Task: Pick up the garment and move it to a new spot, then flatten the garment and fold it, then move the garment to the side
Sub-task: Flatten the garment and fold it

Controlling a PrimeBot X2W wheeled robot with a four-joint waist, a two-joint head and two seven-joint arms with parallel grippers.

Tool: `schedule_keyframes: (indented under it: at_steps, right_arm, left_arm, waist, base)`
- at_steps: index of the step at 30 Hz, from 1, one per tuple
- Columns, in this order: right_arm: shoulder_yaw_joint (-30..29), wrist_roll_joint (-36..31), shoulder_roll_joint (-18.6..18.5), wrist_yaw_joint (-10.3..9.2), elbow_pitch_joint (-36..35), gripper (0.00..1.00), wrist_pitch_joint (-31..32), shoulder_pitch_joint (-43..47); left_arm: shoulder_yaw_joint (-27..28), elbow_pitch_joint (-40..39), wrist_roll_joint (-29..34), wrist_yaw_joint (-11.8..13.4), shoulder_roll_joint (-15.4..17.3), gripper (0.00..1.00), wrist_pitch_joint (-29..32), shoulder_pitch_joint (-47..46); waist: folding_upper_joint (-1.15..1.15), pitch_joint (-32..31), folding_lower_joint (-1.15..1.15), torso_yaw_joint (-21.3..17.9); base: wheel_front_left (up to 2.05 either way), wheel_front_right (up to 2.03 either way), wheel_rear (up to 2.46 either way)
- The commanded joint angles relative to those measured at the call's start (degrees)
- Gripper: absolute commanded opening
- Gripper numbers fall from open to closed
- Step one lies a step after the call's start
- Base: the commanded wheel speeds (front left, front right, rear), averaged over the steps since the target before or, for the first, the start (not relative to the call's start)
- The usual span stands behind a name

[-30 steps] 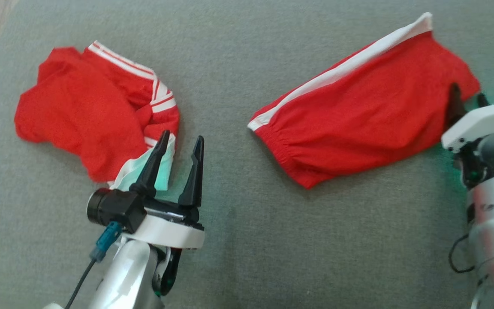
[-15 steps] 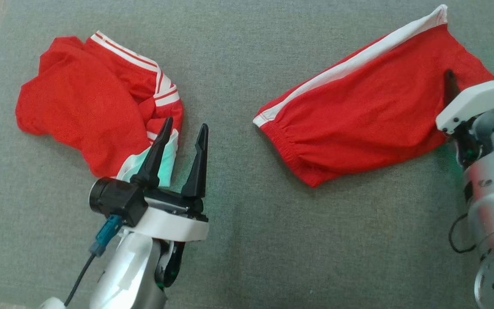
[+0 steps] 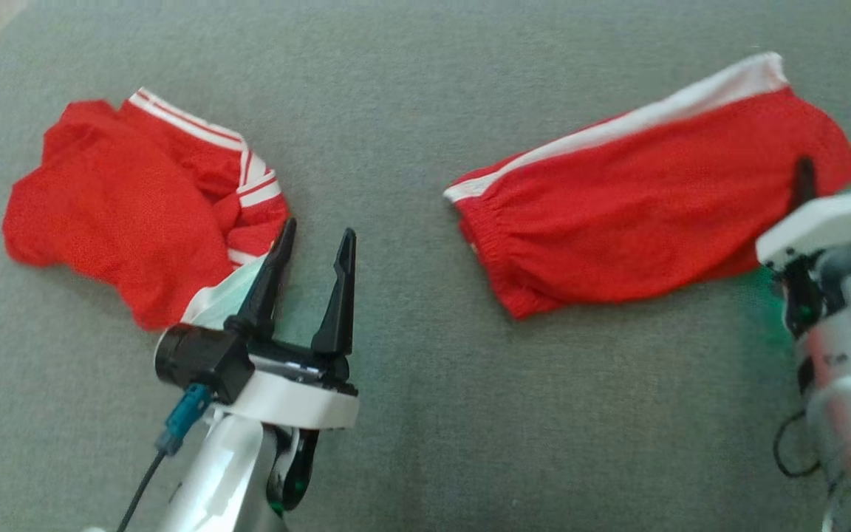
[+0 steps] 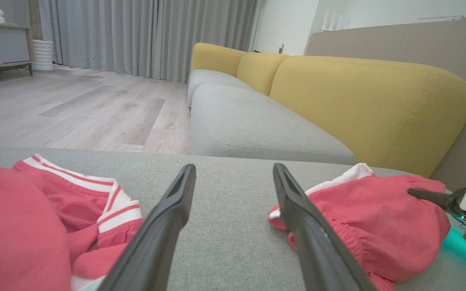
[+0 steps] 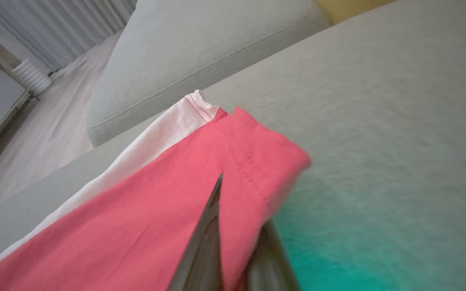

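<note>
R hand (image 3: 806, 177) clenched on edge of folded red shorts (image 3: 640, 214); L hand (image 3: 318, 244) wide open by crumpled garment (image 3: 115, 207).

Grey cushion (image 3: 411, 111): crumpled garment (image 3: 122, 207) left, red shorts (image 3: 640, 214) right.

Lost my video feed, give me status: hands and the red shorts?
Right hand shut on hem of red white-striped fabric shorts. Left hand open, beside crumpled red striped garment. Nothing in the way.

Left end effector (image 3: 319, 229) wide, right (image 3: 807, 177) closed.
</note>
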Motion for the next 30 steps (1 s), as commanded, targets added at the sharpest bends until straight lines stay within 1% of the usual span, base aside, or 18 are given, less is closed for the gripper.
schedule_keyframes:
  at_steps: [1, 4, 8, 15, 23, 30]
  right_arm:
    - [0.5, 1.2, -0.8, -0.04, -2.1, 0.00, -1.3, 1.1]
    - [0.0, 2.3, -1.4, -0.04, -2.6, 0.00, -3.0, 4.1]
    - [-3.0, 3.6, -2.2, -0.04, -3.3, 0.00, -4.8, 6.8]
    - [-3.8, 4.0, -1.8, -0.04, -5.0, 0.00, -4.7, 8.7]
    - [-2.0, 4.9, -0.7, -0.04, -8.6, 0.00, -3.8, 8.7]
    - [4.2, 8.2, 1.5, -0.04, -14.9, 0.00, -3.6, 9.4]
  left_arm:
    - [1.5, -1.9, -0.3, 0.2, 0.3, 1.00, -0.5, 0.1]
    - [1.7, -2.1, -0.2, 0.2, 0.3, 1.00, -0.5, 0.7]
    - [1.4, -2.5, -0.2, 0.2, 0.3, 1.00, -0.5, 1.4]
    - [1.1, -3.0, -0.1, 0.4, 0.3, 1.00, -0.5, 1.9]
    - [1.2, -2.7, 0.3, 0.2, 0.3, 1.00, -0.5, 1.8]
    - [1.6, -1.8, 0.2, 0.1, 0.3, 1.00, -0.5, 2.2]
  waist:
    - [0.00, -1.2, 0.00, -1.4]
    - [0.00, -2.2, 0.00, -2.7]
    - [0.00, -3.3, 0.00, -4.1]
    - [0.00, -3.7, 0.00, -5.0]
    - [0.00, -3.3, 0.00, -4.9]
    - [0.00, -5.3, 0.00, -4.2]
  base:
    - [0.00, 0.00, 0.00]
    - [0.00, 0.00, 0.00]
    - [0.00, 0.00, 0.00]
    - [0.00, 0.00, 0.00]
    - [0.00, 0.00, 0.00]
    - [0.00, 0.00, 0.00]
